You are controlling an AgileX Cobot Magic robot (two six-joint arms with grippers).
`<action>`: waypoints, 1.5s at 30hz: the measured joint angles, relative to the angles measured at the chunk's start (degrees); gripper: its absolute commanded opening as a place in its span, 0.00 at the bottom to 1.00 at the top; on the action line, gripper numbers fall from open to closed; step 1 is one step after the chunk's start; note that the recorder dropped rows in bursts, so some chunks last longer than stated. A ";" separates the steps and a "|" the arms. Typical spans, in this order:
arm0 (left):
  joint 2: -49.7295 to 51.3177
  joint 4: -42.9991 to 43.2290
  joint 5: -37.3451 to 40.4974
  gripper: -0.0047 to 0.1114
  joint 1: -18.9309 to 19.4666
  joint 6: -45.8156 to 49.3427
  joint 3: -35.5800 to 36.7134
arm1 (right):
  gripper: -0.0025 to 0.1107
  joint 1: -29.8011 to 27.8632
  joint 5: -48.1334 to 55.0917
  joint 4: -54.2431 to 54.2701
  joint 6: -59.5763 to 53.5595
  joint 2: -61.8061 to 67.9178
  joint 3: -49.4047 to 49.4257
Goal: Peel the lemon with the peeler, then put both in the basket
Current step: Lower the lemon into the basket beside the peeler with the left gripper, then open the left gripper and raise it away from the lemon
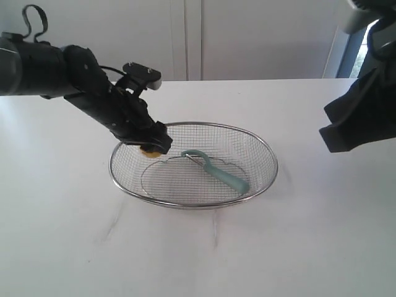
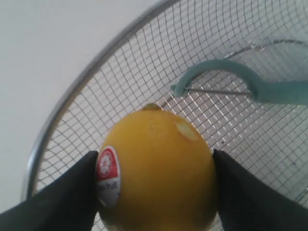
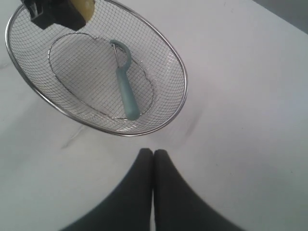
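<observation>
The lemon (image 2: 156, 168) is sitting clamped between the two dark fingers of the left gripper (image 1: 151, 141), sticker side against one pad, and I am holding it just inside the left end of the basket (image 1: 192, 206), above the sloping mesh. From the exterior view I cannot quite say whether its underside is touching the wire, since the gripper is covering it.

The peeler (image 1: 219, 172) is already lying on the basket floor, just to the right of the lemon. Its long axis is running on a diagonal, with the looped blade head near the middle and pointing toward the fruit, and the teal handle trailing off to the near right wall. The bare mesh under the lemon is what I am judging as the landing spot, and the left arm is by far the nearer one to it.

That arm is reaching in from the upper left, sloping down over the rim with the wrist tipped toward the basket. The right gripper (image 3: 153, 156) is hanging well apart over the white table (image 1: 62, 235), its fingers pressed together and gripping nothing
</observation>
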 measured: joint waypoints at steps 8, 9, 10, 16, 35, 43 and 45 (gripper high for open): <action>4.11 -5.72 -2.36 0.04 0.00 3.63 -0.11 | 0.02 0.00 0.00 0.00 0.46 0.00 0.77; 4.36 -5.83 -2.69 0.04 0.00 3.76 -0.23 | 0.02 0.00 0.00 0.00 0.46 0.00 0.77; 4.45 -5.94 -3.04 0.04 0.00 3.77 -0.23 | 0.02 0.00 0.00 0.00 0.46 0.00 0.77; 6.26 -6.30 -3.78 0.04 0.00 5.12 -0.23 | 0.02 0.00 0.00 0.00 0.46 0.00 0.77; 5.36 -7.00 -1.13 0.76 0.00 6.35 -1.48 | 0.02 0.00 0.11 0.00 0.61 0.00 0.77; -2.03 -3.88 6.62 0.66 0.00 6.35 -4.24 | 0.02 0.00 0.11 0.00 0.61 0.00 0.77; -4.61 0.01 10.32 0.53 0.00 4.70 -4.24 | 0.02 0.00 0.11 0.15 0.61 -0.16 0.77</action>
